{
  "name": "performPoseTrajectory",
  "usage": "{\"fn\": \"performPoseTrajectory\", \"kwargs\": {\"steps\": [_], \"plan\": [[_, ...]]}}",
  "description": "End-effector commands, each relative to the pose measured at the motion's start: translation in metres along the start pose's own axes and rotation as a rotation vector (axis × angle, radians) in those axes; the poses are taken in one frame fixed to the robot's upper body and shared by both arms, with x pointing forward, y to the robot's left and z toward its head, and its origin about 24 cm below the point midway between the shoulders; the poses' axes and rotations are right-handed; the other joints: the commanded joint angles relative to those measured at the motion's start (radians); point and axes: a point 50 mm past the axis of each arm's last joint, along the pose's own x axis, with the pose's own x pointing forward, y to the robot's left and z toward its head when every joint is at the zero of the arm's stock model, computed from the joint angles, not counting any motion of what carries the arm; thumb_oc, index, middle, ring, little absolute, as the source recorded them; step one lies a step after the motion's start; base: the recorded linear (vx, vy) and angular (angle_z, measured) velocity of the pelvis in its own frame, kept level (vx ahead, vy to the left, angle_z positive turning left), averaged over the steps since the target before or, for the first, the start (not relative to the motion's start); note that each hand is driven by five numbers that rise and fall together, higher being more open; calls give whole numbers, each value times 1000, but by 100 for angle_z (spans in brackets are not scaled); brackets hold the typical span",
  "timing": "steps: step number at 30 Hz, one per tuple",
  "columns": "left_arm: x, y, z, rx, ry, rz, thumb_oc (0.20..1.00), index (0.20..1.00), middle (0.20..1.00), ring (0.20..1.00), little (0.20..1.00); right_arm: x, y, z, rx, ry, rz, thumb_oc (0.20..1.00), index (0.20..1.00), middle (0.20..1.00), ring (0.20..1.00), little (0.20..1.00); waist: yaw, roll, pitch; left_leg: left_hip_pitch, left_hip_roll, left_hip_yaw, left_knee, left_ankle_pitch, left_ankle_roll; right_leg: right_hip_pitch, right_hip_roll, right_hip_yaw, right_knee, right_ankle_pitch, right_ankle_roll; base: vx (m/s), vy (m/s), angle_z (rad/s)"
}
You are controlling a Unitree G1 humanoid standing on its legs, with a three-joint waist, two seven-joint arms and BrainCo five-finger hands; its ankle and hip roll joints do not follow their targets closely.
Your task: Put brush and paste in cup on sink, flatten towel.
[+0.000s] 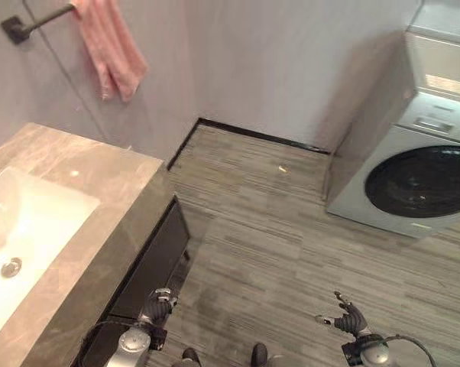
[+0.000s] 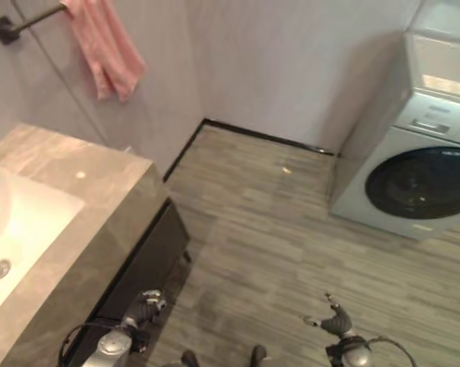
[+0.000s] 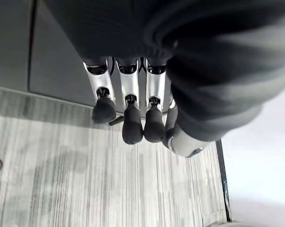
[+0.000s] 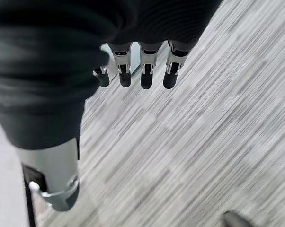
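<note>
**Both hands low and empty, towel bunched on its rail**

Hands first: the left hand [image 1: 157, 306] hangs beside the dark front of the vanity cabinet [image 1: 150, 264], its fingers [image 3: 133, 125] curled nearly shut, holding nothing. The right hand [image 1: 351, 317] hangs over the floor [image 1: 291, 229], well apart from everything, fingers [image 4: 145, 78] spread and likewise empty.

Going by size, the floor is striped grey plank, matt and flat. A washing machine [image 1: 413, 153] stands at the right wall, a boxy pale body with a round dark door. The countertop [image 1: 92, 183] is a polished stone slab, beige with veining, and sunk into it toward its left edge is a white rectangular sink [image 1: 24, 229] with a small metal drain [image 1: 11, 267]. Above the counter's far corner a dark wall rail [image 1: 35, 21] carries the pink towel [image 1: 108, 46], which hangs gathered into a narrow, soft, wrinkled bundle at one end of the rail, not spread out.

No brush, paste or cup can be made out on the visible stretch of counter.

Judging from this, the towel is the job within reach. To do it well, a hand should likely rise to the rail, take one hanging edge lightly, and draw it sideways along the bar so the folds slide open rather than drag the cloth off.
</note>
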Motion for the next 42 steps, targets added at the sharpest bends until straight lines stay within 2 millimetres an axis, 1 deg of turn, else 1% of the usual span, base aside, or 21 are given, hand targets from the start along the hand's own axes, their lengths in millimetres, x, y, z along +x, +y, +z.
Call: {"fn": "performPoseTrajectory", "kwargs": {"steps": [1,4,5,6,7,8,11,19,21,23,26,27,29,31,33,34,35,36,38,40,42], "plan": [[5,-1,12,-27,-61,34,200,200,200,200,200,5,-11,13,-82,-73,-21,1000,1000,1000,1000,1000,23,29,24,-94,-173,-159,-61,50,21,38,17,58,-20,9,112,76,-74,-106],[4,-1,6,-43,-37,54,200,200,200,200,200,5,-10,11,-98,-68,-17,1000,1000,1000,1000,1000,30,39,10,-120,-194,-221,-85,74,27,49,31,99,-2,-6,113,151,15,-72],[4,-1,4,-52,-26,63,379,379,379,379,379,5,-8,10,-91,-65,-13,1000,1000,1000,1000,1000,30,42,10,-118,-191,-221,-91,86,26,57,33,104,6,-12,113,188,66,-57],[4,0,1,-74,-10,79,476,476,476,476,476,5,-6,9,-78,-57,-12,1000,1000,1000,1000,1000,25,46,2,-96,-186,-212,-121,86,32,62,34,110,13,-18,114,148,91,-81],[3,0,-4,-97,16,94,934,934,934,934,934,4,-4,7,-64,-47,-11,1000,1000,1000,1000,1000,22,50,-7,-67,-184,-212,-157,91,40,62,38,115,24,-22,113,117,62,-74],[3,0,-4,-98,16,94,1000,1000,1000,1000,1000,4,-4,7,-64,-47,-11,1000,1000,1000,1000,1000,23,50,-5,-63,-184,-211,-161,92,40,64,38,116,24,-23,113,119,75,-61],[2,2,-5,-117,15,110,1000,1000,1000,1000,1000,2,6,1,40,-13,-3,1000,1000,1000,1000,1000,7,54,-27,0,-187,-197,-203,84,58,56,39,135,70,-38,117,144,87,-31],[0,2,-6,-113,21,110,1000,1000,1000,1000,1000,1,19,-12,127,62,31,1000,1000,1000,1000,1000,15,47,-37,36,-199,-180,-181,36,81,57,32,132,105,-50,128,43,34,-10],[0,6,-8,-129,26,141,1000,1000,1000,1000,1000,6,22,-2,174,39,35,1000,1000,1000,1000,1000,21,42,-24,51,-185,-150,-196,37,76,-3,29,101,154,15,158,-90,-38,-5],[1,11,-3,-185,10,179,1000,1000,1000,1000,1000,13,21,15,202,-16,33,1000,1000,1000,1000,1000,40,48,8,53,-154,-114,-217,49,64,-95,5,-1,186,54,169,-159,-57,-84],[1,13,2,-175,-19,177,1000,1000,1000,1000,1000,9,24,18,213,-41,53,1000,1000,1000,1000,1000,35,40,9,57,-153,-126,-218,50,63,-68,16,-18,134,16,148,21,-74,-56],[1,19,15,-125,-94,191,1000,1000,1000,1000,1000,8,22,26,211,-97,51,1000,1000,1000,1000,1000,38,35,9,57,-156,-130,-205,37,62,-55,24,-17,121,-1,128,94,-129,5],[-2,24,31,-113,-181,199,1000,1000,1000,1000,1000,3,6,46,232,-227,22,1000,1000,1000,1000,1000,31,29,32,25,-157,-133,-113,4,59,-61,29,-18,133,-20,107,19,-97,14],[-3,25,37,-116,-213,198,1000,1000,1000,1000,1000,1,-2,51,262,-261,5,1000,1000,1000,1000,1000,26,22,51,-11,-151,-127,-27,-25,55,-72,28,-23,162,-40,96,-55,-92,3],[-2,25,44,-110,-243,187,1000,1000,1000,1000,1000,0,-11,56,262,-293,-25,1000,1000,1000,1000,1000,26,23,79,-72,-135,-138,110,-74,53,-91,30,-39,256,-90,85,-13,-132,0],[-2,27,52,-104,-276,193,1000,1000,1000,1000,1000,-2,-18,59,263,-316,-49,1000,1000,1000,1000,1000,13,21,90,-78,-127,-138,170,-134,70,-109,28,-49,354,-145,78,97,-127,-3],[-1,27,54,-96,-281,194,1000,1000,1000,1000,1000,-2,-20,61,257,-323,-58,1000,1000,1000,1000,1000,8,13,94,-108,-125,-141,255,-136,64,-109,28,-42,379,-172,67,114,-138,3],[-1,27,55,-93,-281,196,1000,1000,1000,1000,1000,-2,-20,60,253,-319,-65,1000,1000,1000,1000,1000,8,9,98,-147,-113,-144,341,-105,50,-105,31,-38,388,-179,50,59,-165,4],[6,27,64,-80,-296,213,1000,1000,1000,1000,1000,-1,-22,58,242,-306,-95,1000,1000,1000,1000,1000,23,-6,131,-250,-76,-163,516,42,4,-81,39,-39,396,-183,23,23,-156,1],[7,27,66,-86,-294,226,1000,1000,1000,1000,1000,-1,-22,53,237,-279,-109,1000,1000,1000,1000,1000,26,-14,134,-291,-71,-140,528,39,-3,-47,39,-50,364,-182,21,171,-74,-10],[6,30,63,-95,-288,238,1000,1000,1000,1000,1000,-2,-16,47,180,-250,-92,1000,1000,1000,1000,1000,42,-12,115,-308,-89,-109,382,31,6,12,41,-48,295,-173,39,356,2,0]]}}
